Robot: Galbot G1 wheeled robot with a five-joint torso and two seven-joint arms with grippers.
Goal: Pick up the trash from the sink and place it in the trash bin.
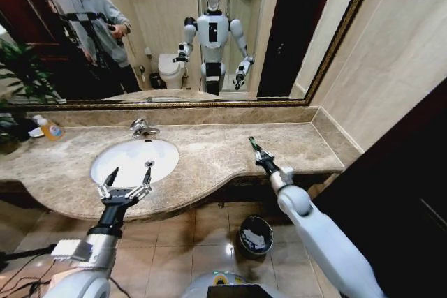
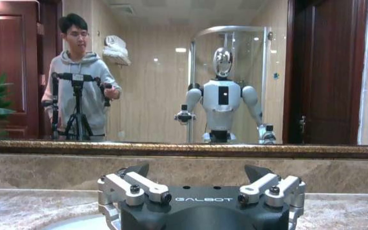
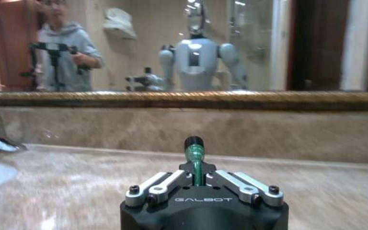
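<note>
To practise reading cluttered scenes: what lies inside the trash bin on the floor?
The trash bin holds something pale and crumpled, too small to identify. The counter edge and the right arm cover nothing of its opening, but its depths stay dark.

A yellow-orange bottle point(image 1: 49, 129) with a white cap sits well beyond the left gripper point(image 1: 130, 170) and off to its left, close to the wall, with a leafy green plant point(image 1: 21, 75) just behind it. A wide mirror point(image 1: 174, 33) in a gilt frame runs along the wall ahead of the left gripper and the right gripper point(image 1: 261, 159), and a white toilet point(image 1: 170, 69) shows in its reflection. A brown tiled floor point(image 1: 202, 235) lies below the left gripper, with dark cables point(image 1: 14, 280) farther left, and a dark door point(image 1: 391, 193) stands to the right of the right gripper
</note>
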